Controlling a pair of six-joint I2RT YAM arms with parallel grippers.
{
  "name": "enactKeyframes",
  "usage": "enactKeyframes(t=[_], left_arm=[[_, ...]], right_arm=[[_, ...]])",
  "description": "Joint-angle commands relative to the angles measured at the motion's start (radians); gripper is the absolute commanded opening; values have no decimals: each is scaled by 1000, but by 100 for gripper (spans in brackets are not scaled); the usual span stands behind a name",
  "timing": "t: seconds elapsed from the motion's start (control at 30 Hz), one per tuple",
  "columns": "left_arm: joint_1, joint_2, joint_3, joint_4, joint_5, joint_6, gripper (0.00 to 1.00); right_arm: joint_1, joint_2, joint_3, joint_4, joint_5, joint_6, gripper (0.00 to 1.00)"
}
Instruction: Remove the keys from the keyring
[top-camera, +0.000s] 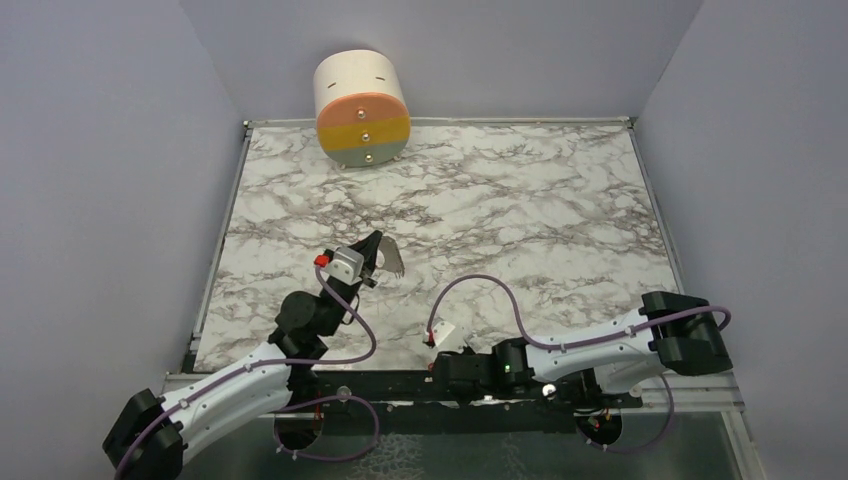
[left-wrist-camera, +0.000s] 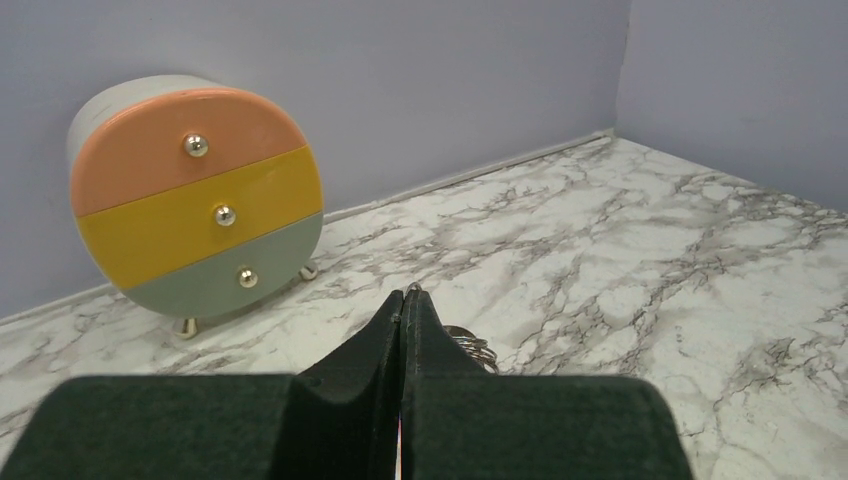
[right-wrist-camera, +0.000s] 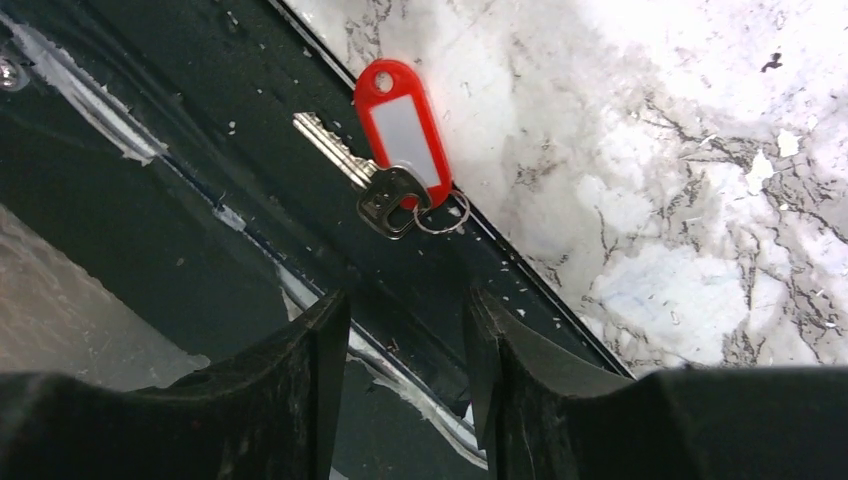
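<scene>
My left gripper (top-camera: 371, 250) is raised above the marble table's left middle and shut on a metal keyring (left-wrist-camera: 470, 347). A bit of the ring pokes out at the fingertips, its coils show to the right of the jaws, and a grey key (top-camera: 394, 260) hangs beside it. My right gripper (top-camera: 447, 358) is open and empty at the table's front edge. Just beyond its fingertips (right-wrist-camera: 335, 310) lies a silver key (right-wrist-camera: 352, 168) with a red tag (right-wrist-camera: 403, 125) and a small ring, across the dark front rail and the marble edge. It also shows in the top view (top-camera: 439, 333).
A round drawer box (top-camera: 361, 110) with orange, yellow and grey-green drawers stands at the back left against the wall. It also shows in the left wrist view (left-wrist-camera: 195, 195). Purple walls close in three sides. A dark rail (right-wrist-camera: 250, 150) runs along the table's front edge.
</scene>
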Motion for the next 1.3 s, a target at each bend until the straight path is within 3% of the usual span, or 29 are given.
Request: enactKeyframes(t=[0.0,0.4,0.73,1.0,1.1,1.27], left_arm=[[1,-59,7,-43,-10,-29,0],[1,-52,17,-63,6,-34,0],[1,-59,8,-63,1,-22,0],[1,-81,1,-61,-9,-20,0],[1,-81,1,-62,-16,-18,0],[1,-76,5,-60,-31,-12,0]], right_arm=[[37,9,30,22,58,9,47],[42,63,51,68,191,-23,60],[42,181,109,86,184,-47,60],[42,211,133,18,138,-4,32],[42,204,121,2,127,14,2],[42,202,140,-25,149,15,1]])
